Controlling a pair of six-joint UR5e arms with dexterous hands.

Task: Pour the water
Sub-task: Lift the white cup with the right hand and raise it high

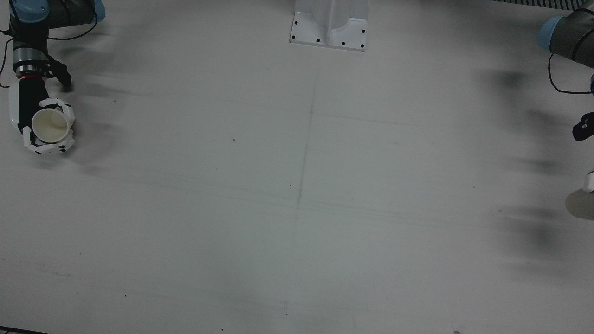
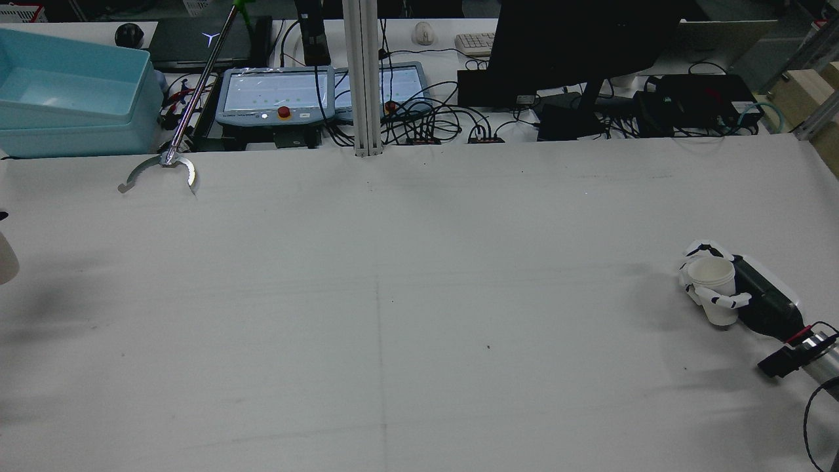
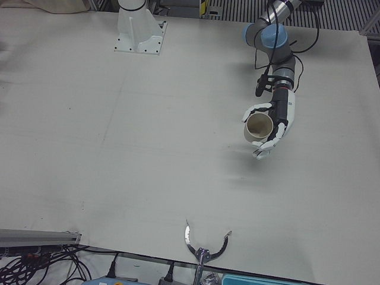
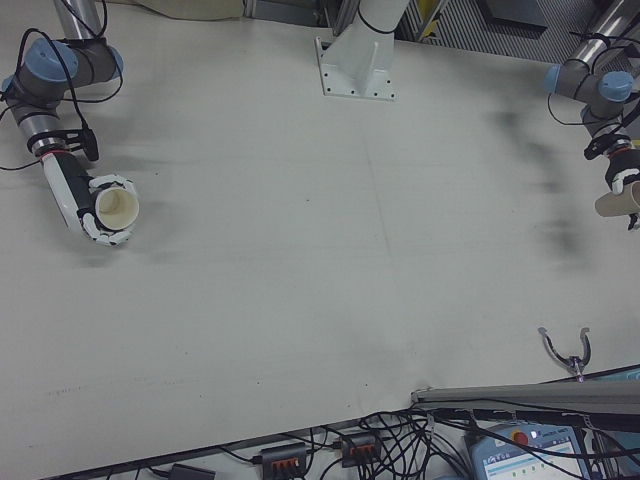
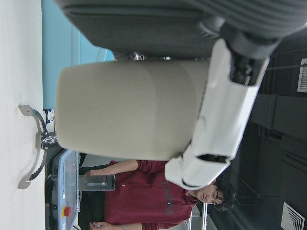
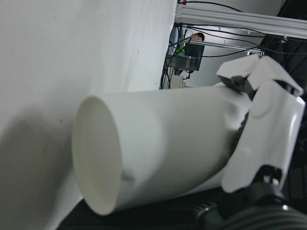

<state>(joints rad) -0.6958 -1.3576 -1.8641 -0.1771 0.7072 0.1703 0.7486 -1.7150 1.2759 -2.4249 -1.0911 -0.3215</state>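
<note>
Right hand [image 1: 44, 121] grasps white paper cup [image 1: 52, 125] (mouth upward) at 3 o'clock; left hand [image 3: 270, 126] grasps beige paper cup [image 3: 259, 126] at 9 o'clock.

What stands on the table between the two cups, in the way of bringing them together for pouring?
Nothing visible does. The right hand holds a white cup, the left hand holds a beige cup, and the table between them is bare.

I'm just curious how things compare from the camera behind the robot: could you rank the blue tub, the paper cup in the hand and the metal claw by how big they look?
1. Blue tub, clearly largest.
2. Metal claw.
3. Paper cup, slightly narrower than the claw, though taller; they are close.
</note>
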